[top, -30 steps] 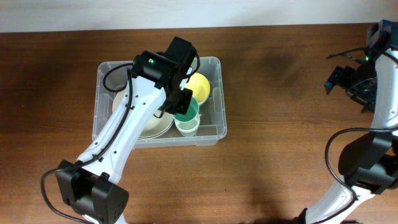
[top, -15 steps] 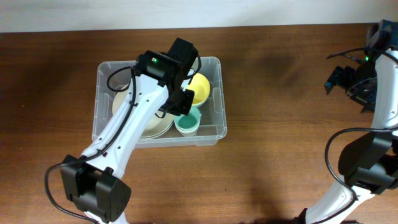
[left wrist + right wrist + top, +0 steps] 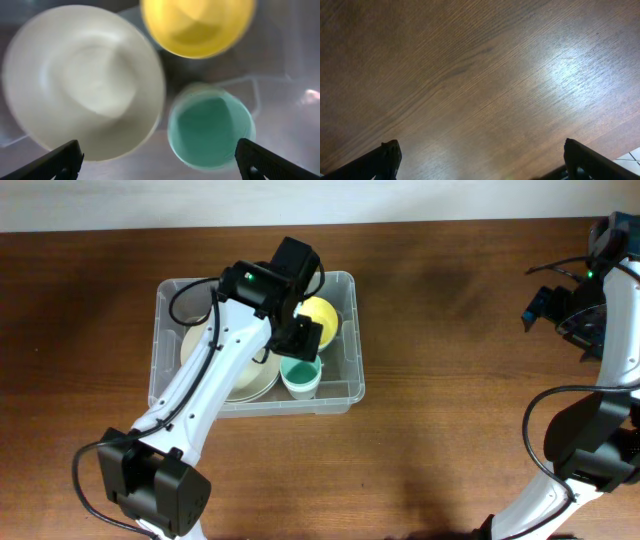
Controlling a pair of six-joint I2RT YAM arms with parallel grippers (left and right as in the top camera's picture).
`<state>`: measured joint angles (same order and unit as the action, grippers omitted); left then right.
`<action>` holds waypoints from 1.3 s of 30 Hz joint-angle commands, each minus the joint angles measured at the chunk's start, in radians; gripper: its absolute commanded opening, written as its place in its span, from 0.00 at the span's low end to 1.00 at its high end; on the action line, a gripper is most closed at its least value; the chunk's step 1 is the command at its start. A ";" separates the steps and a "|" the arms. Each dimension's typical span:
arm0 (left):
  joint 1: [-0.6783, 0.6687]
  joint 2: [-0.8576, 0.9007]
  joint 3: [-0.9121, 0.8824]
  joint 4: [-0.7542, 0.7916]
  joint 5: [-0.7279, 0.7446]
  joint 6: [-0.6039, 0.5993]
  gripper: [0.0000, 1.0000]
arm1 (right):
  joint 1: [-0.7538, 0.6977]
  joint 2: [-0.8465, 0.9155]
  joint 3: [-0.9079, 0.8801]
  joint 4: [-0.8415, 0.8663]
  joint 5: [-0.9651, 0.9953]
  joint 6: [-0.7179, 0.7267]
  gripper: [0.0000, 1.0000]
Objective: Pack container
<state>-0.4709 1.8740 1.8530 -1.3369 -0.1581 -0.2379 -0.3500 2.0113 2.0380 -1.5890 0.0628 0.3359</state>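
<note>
Here, one container (image 3: 157,352) sits on the left-centre part of the brown wooden surface (image 3: 450,380). It is a clear plastic bin with a rolled rim, and its long sides run left to right. Several pieces of tableware lie inside it, among them two bowls and two cups. The wide cream bowl (image 3: 82,80) fills the left portion of the bin. To its right, toward the near wall, stands the green cup (image 3: 210,125), nested in a white one, upright with its mouth facing up. It is just beside the cream bowl, and whether their rims touch cannot be told. Behind the cups, at the far right of the bin, is the yellow bowl (image 3: 197,25), also mouth up.

The left end effector (image 3: 300,338) hangs over the bin's right half, above the cups and the yellow bowl. In the left wrist view its two fingers are spread wide, with nothing between them.

Well apart, at the far right edge of the surface, the right end effector (image 3: 482,159) hovers over bare wood. Its two fingers are likewise spread wide and hold nothing.
</note>
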 commanded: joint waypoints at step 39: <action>0.788 -0.398 -0.204 0.197 -0.108 -0.296 1.00 | -0.004 -0.011 0.000 0.000 0.005 -0.003 0.99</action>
<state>0.3122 1.4624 1.6535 -1.1576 -0.2729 -0.5358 -0.3500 2.0113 2.0380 -1.5890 0.0628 0.3355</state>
